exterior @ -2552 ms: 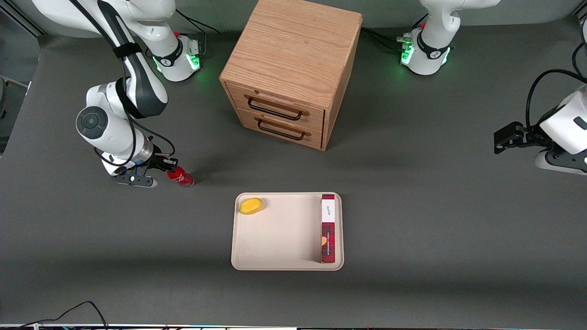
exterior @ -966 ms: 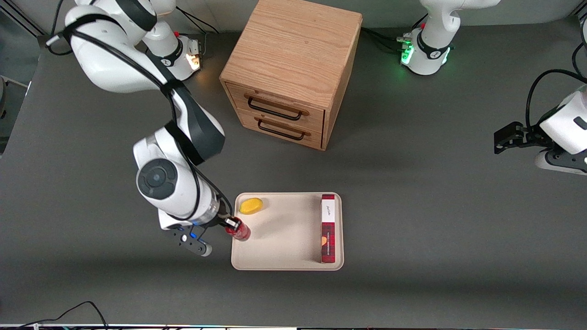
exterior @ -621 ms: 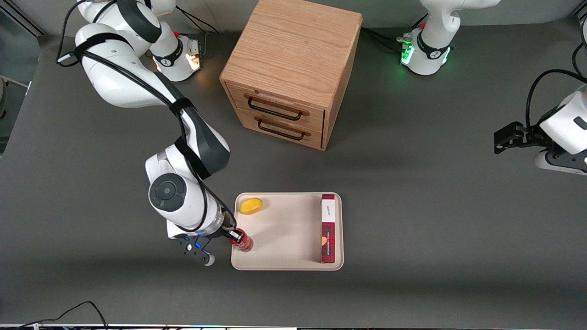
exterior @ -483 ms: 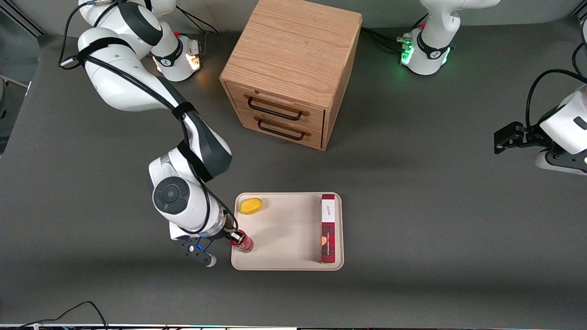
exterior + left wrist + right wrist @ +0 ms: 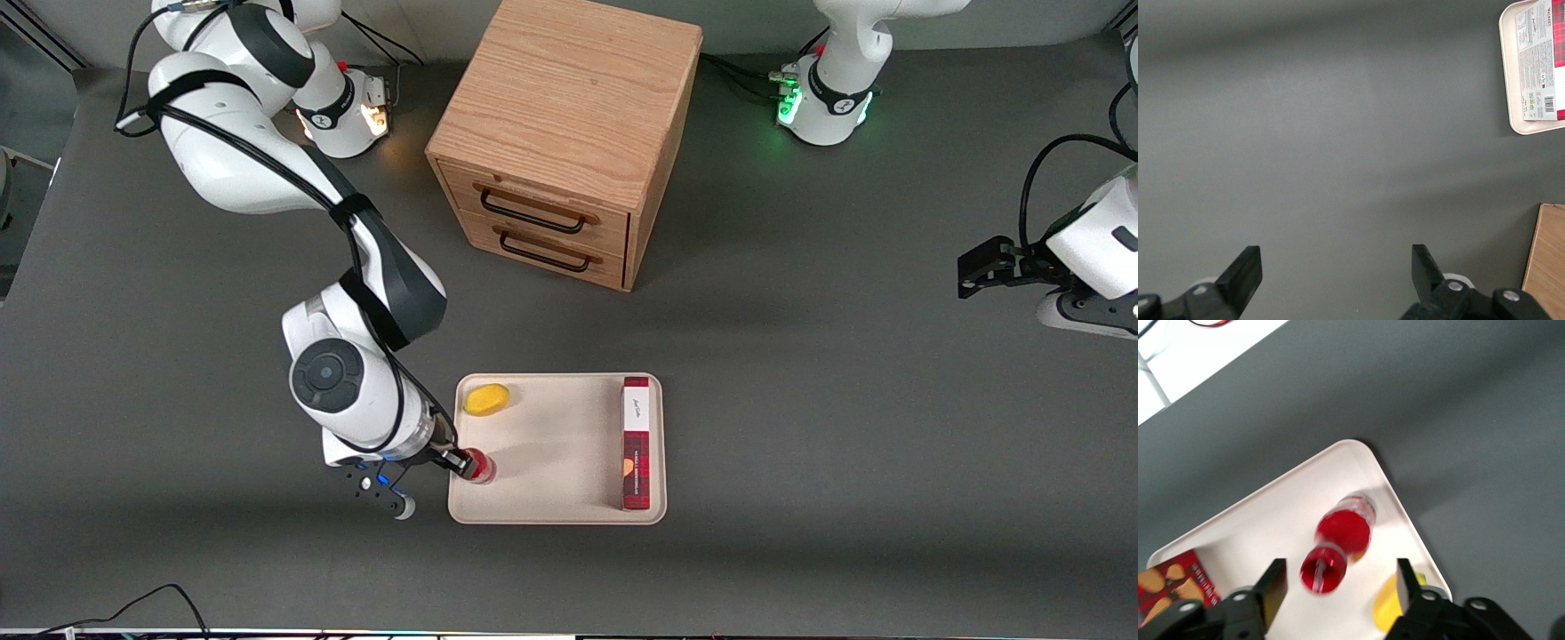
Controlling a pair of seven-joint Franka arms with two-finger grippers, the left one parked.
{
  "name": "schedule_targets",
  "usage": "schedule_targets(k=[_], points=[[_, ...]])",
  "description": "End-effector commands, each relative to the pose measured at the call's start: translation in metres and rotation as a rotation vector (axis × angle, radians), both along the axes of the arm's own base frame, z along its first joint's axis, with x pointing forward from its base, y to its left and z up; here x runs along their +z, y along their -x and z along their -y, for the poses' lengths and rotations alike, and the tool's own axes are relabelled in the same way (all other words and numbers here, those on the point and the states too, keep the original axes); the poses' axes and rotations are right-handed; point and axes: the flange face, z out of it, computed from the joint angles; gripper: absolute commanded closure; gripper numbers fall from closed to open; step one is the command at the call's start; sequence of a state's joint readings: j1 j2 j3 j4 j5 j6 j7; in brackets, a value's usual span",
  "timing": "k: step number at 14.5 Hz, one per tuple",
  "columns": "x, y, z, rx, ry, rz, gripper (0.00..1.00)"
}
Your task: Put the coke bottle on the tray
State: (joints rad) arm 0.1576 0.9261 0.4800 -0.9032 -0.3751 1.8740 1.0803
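Counted: one coke bottle (image 5: 479, 467), one tray (image 5: 551, 507), one yellow rounded item (image 5: 487, 399), one long red plaid box (image 5: 636, 443) and one wooden cabinet (image 5: 569, 98) with two drawers, each with one black handle. All of it sits on one dark grey worktop (image 5: 845, 427).

The tray lies in the lower middle of the front frame, nearer to the camera than the cabinet, which fills the upper middle. The coke bottle stands inside the tray, just within the rim at the working arm's end and in the half nearer the camera. The yellow item lies at the same end of the tray but farther from the camera, apart from the bottle. The plaid box lies along the tray's edge toward the parked arm's end.

The right arm comes down from its base at the top of the frame and bends at the elbow. Its thick wrist hangs over the worktop just beside the tray's edge. The gripper (image 5: 462, 462) points in over the rim at the bottle.

In the right wrist view, the fingers (image 5: 1273, 585) are spread, one on each side of the coke bottle (image 5: 1341, 533). Pale tray (image 5: 1271, 520) shows in the gaps, so they are not pinching it.
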Motion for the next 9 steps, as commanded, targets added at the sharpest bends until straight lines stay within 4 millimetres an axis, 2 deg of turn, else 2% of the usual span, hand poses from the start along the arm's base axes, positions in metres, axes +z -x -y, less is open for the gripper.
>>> schedule_targets(k=[1,2,3,5,7,9], points=[[0.105,0.030,0.014,0.068,0.041,0.002,0.00],[0.141,0.048,0.021,0.146,0.083,-0.011,0.00],[0.173,0.067,0.036,0.212,0.134,-0.026,0.00],[0.219,0.103,0.067,0.308,0.223,-0.062,0.00],[0.251,0.136,0.099,0.416,0.233,-0.107,0.00],[0.268,0.160,0.148,0.447,0.216,-0.157,0.00]])
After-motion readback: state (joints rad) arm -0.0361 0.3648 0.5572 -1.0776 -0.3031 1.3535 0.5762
